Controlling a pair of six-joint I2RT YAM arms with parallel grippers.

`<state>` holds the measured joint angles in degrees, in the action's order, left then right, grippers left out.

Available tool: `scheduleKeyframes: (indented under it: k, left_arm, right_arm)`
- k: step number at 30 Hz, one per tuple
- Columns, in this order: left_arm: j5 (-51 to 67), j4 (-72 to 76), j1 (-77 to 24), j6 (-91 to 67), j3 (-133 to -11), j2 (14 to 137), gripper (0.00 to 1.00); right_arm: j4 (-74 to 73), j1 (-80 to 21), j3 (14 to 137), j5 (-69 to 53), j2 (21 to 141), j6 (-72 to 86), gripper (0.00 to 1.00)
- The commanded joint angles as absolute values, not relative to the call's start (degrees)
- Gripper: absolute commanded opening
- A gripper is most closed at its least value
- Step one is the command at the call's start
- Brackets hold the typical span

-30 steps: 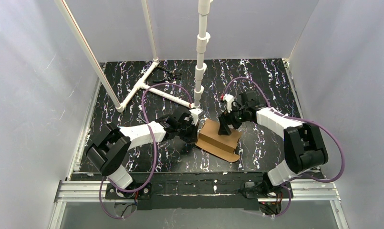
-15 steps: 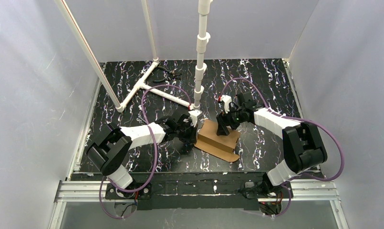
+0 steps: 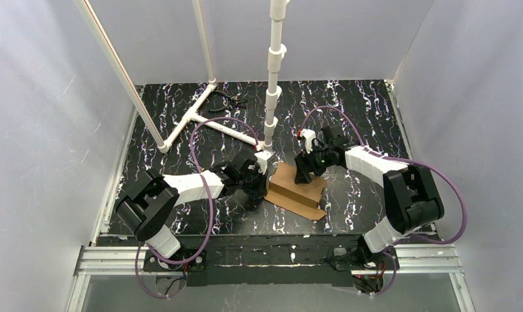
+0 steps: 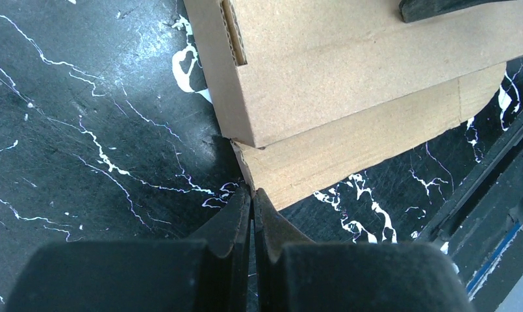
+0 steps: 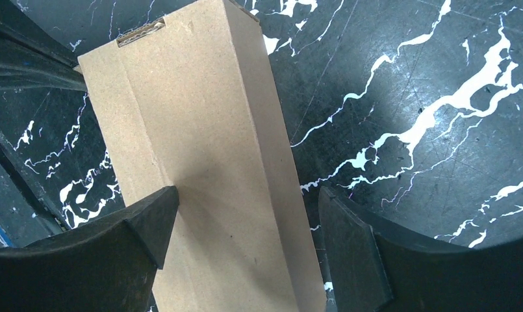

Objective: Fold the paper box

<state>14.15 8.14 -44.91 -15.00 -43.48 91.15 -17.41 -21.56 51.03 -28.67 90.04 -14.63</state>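
Left jaws pressed together at the corner of one paper box (image 3: 291, 188), right jaws spread above its top

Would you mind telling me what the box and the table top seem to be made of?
The box looks like brown corrugated cardboard, matte and unprinted: fluting shows at its cut edge. The table top is black with white marble-like veins, smooth and finely scratched; perhaps laminate or film.
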Motion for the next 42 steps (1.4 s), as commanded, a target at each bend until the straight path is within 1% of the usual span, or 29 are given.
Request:
scheduleKeyframes:
  k: [1, 9, 16, 29, 42]
  left_arm:
    - [11.9, 8.8, -46.5, -13.6, -43.1, 89.0, 0.00]
    - [6.6, 2.4, -48.6, -9.9, -45.9, 90.2, 0.00]
    - [4.7, -1.9, -48.6, -7.4, -48.8, 91.4, 0.00]
    - [5.1, -6.7, -48.6, -4.0, -54.0, 93.8, 0.00]
    - [4.5, -6.5, -47.8, -6.5, -55.6, 94.4, 0.00]
  right_arm:
    - [-17.3, -22.0, 50.5, -19.9, 93.5, -16.9, 0.86]
    - [-17.6, -22.0, 50.7, -19.9, 94.0, -17.0, 0.85]
    - [-18.1, -22.2, 50.9, -20.0, 94.4, -17.1, 0.85]
    - [-18.3, -22.3, 51.0, -20.1, 94.7, -17.3, 0.85]
    - [-18.5, -22.9, 51.1, -20.1, 95.0, -17.5, 0.85]
